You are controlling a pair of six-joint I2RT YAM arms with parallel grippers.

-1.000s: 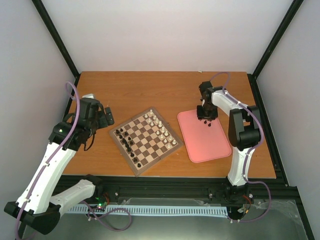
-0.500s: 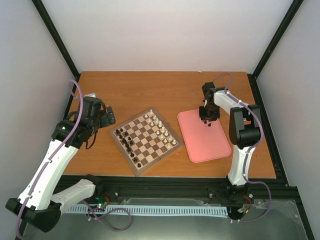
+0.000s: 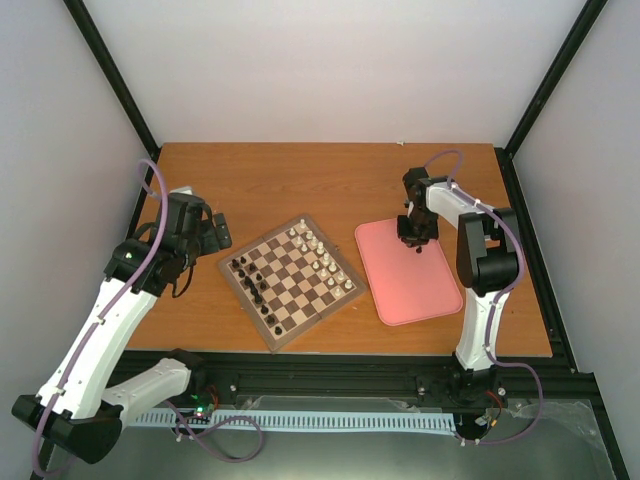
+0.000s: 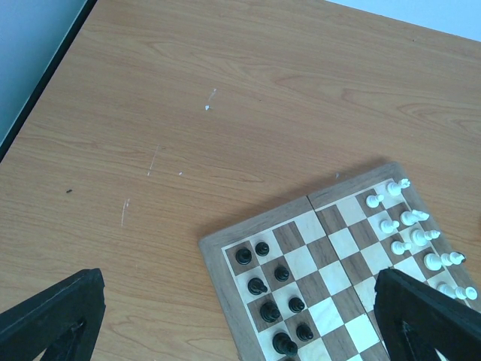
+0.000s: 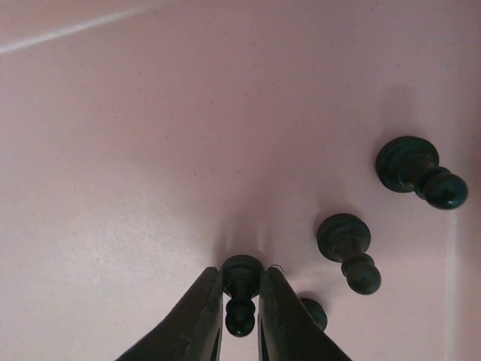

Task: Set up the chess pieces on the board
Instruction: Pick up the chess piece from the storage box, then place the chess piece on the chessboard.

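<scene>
Black pawn [image 5: 240, 302] is clenched by the right pincer [image 5: 240, 275], whose finger [image 5: 279, 312] half-hides what seems another piece [image 5: 316, 316].

Overhead, close left wrist: same board [image 3: 305, 283] [image 4: 331, 218]

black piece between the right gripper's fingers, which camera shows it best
The right wrist view: the black piece sits close up, the right gripper pinching it. The top external view hides it beneath that gripper over the pink tray. The left wrist view faces the board instead.
</scene>
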